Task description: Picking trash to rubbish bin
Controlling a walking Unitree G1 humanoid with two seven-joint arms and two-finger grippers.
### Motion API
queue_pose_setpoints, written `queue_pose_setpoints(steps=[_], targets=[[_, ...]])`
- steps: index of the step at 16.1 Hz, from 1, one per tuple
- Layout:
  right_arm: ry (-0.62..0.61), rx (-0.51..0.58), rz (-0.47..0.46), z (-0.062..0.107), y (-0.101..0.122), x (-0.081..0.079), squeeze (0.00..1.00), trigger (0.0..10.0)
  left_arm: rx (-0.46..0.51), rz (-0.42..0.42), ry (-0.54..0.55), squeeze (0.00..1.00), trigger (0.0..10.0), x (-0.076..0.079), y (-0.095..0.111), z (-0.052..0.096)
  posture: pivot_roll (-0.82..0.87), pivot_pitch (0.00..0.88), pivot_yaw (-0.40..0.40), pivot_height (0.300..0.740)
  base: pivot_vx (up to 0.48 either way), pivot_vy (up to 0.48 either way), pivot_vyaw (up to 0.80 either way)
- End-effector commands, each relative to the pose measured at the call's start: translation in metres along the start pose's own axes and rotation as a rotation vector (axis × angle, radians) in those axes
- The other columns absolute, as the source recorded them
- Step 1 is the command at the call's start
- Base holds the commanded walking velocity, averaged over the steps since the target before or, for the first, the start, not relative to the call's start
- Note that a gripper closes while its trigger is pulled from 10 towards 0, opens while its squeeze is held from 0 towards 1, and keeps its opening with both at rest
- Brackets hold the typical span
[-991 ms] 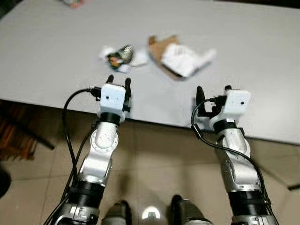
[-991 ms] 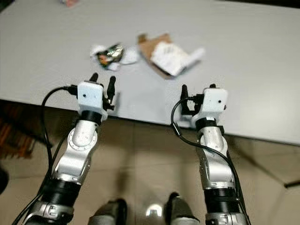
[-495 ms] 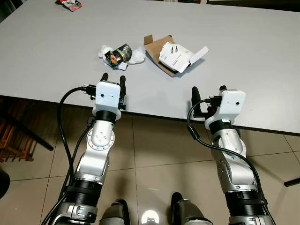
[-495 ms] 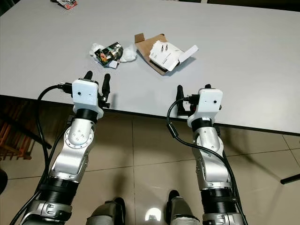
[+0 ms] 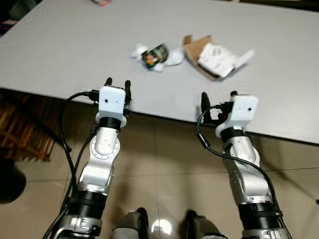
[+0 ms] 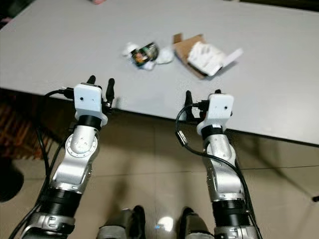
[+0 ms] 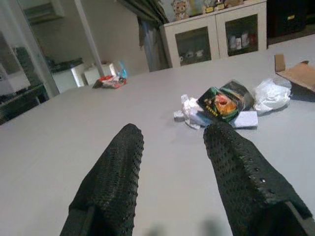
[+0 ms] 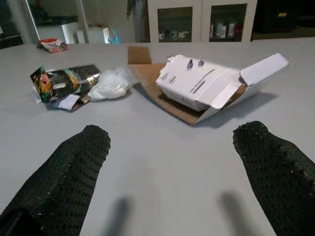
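Note:
On the grey table (image 5: 65,45) lies a crumpled dark snack wrapper (image 5: 154,54) among bits of white tissue (image 5: 174,57). To its right sits a torn cardboard-and-white paper box (image 5: 216,56). My left gripper (image 5: 117,83) hovers at the table's near edge, open, short of the wrapper (image 7: 225,100). My right gripper (image 5: 218,97) is also at the near edge, open wide, facing the box (image 8: 206,83). Nothing is between either pair of fingers.
A small red packet (image 7: 109,81) lies at the table's far end. White cabinets (image 7: 216,32) stand beyond the table. Tiled floor (image 5: 164,164) lies below my arms, with a wooden chair (image 5: 25,134) in the shade at left.
The whole picture has shifted right and blurred, so the camera moved. Both grippers stay open at the table edge.

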State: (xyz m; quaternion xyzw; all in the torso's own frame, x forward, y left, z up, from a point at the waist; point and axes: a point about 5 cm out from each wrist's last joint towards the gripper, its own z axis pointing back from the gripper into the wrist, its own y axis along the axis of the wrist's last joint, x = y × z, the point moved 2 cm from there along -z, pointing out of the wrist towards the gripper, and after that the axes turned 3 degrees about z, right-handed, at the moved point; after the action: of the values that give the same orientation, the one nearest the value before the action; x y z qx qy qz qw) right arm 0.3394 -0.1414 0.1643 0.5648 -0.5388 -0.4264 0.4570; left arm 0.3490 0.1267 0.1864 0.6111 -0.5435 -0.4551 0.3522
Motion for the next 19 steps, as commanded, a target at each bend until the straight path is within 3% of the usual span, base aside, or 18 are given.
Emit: queue_pose_setpoints(steps=[1,12,17,19], targets=[[-0.012,-0.010,-0.011,0.0019,-0.0015,0.0038,0.00,10.0,-0.008,-0.006,-0.020,0.00,10.0,0.0040,-0.0009,0.0010,-0.01,0.249,0.032,0.740,0.000,0.000,0.00],[-0.016,-0.016,-0.011,0.0025,-0.0026,0.0037,0.00,10.0,-0.009,-0.045,-0.027,0.00,10.0,0.0044,-0.0006,-0.0002,-0.01,0.252,0.037,0.740,0.046,0.000,0.00],[-0.020,-0.014,-0.012,0.0026,-0.0026,0.0037,0.00,10.0,-0.006,-0.043,-0.022,0.00,10.0,0.0038,-0.0001,-0.0010,-0.02,0.251,0.041,0.740,0.438,0.000,0.00],[-0.021,-0.014,-0.012,0.0023,-0.0026,0.0035,0.00,10.0,0.013,-0.036,-0.026,0.00,10.0,0.0044,0.0041,-0.0019,-0.01,0.250,0.041,0.740,0.000,0.000,0.00]])
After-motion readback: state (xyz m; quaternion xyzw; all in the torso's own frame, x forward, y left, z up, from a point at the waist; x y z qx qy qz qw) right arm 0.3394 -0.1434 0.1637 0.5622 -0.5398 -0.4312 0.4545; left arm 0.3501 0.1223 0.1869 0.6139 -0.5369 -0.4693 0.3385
